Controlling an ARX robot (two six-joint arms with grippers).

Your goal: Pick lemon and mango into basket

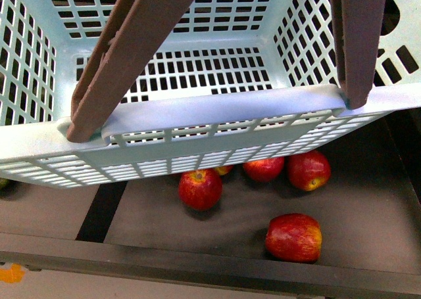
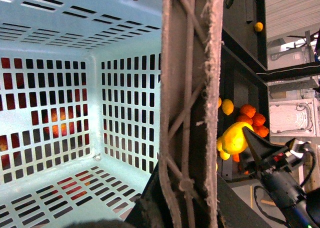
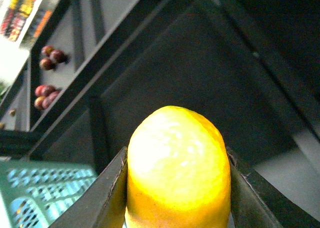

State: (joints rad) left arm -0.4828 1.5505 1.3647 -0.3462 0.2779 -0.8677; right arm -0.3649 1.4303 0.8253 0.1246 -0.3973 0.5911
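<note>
- Right claw (image 3: 176,157): clamped on the mango (image 3: 177,168), with one finger against each side of the fruit. The rounded end of the mango projects beyond the fingertips.
- Left claw: the brown handle (image 2: 190,112) fills its wrist view at close range. Whether this claw is clamped on the handle cannot be told.
- Mango position: held in the air outside the basket (image 1: 230,108), on the far side of the handle from the basket interior. In the right wrist view the basket lies off to one side of the fruit, not beneath it.
- Basket: its interior shows no fruit. It hangs tilted above the shelf tray (image 1: 368,200) that carries the red-yellow fruits (image 1: 200,188).
- Hazard, early release: opening the claw here would probably drop the mango onto the shelf, because the fruit is not over the basket opening.
- Hazard, collision: the raised handle stands between the mango and the opening. A direct sideways transfer could strike it.
- Hazard, slip: the smooth oval skin may slide out of the claw if the arm is jolted.
- Hazard, basket swing: contact with the tilted basket could shift the opening away from the drop point.
</note>
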